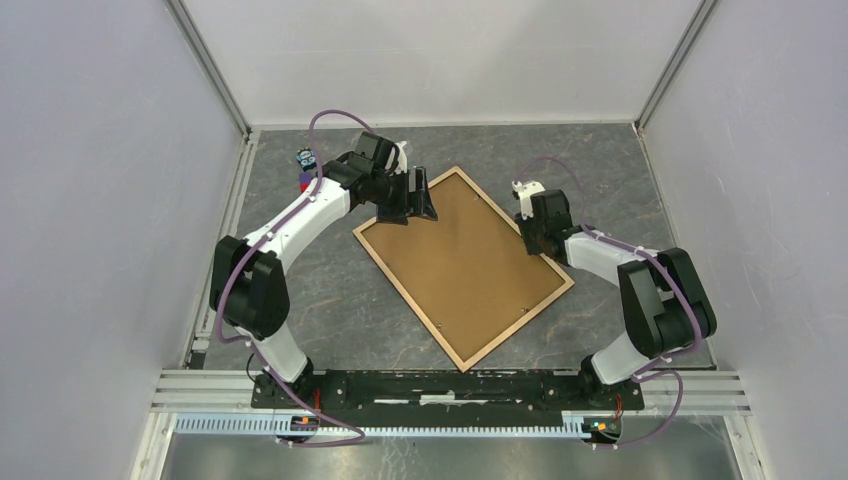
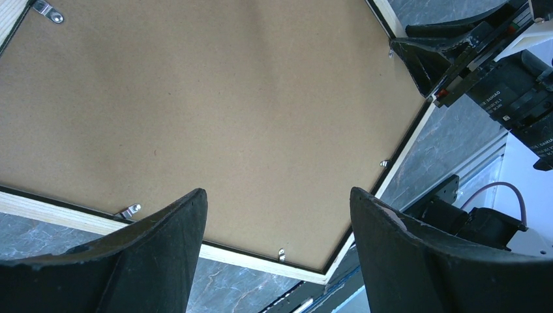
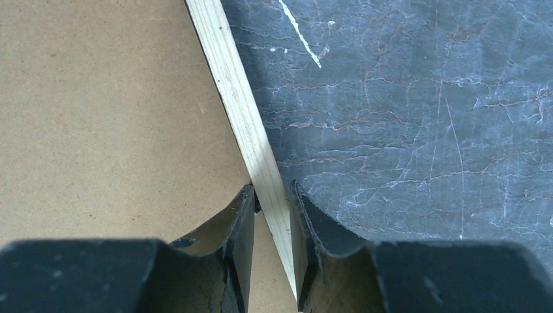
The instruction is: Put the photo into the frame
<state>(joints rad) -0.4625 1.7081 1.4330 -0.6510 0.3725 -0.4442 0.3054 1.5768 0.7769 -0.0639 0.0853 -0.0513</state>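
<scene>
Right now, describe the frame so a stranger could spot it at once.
On the grey marbled table lies one big slanted rectangle. That is the frame, back up. Its narrow pale wood rails, one straddled by the right gripper, set it apart from the flat brown board inside.

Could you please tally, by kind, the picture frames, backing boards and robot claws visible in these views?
Picture frames: 1 (the frame, wooden back up)
Backing boards: 1 (the brown board, set in the frame)
Claws: 2 (left claw, right claw)
Total: 4
</scene>
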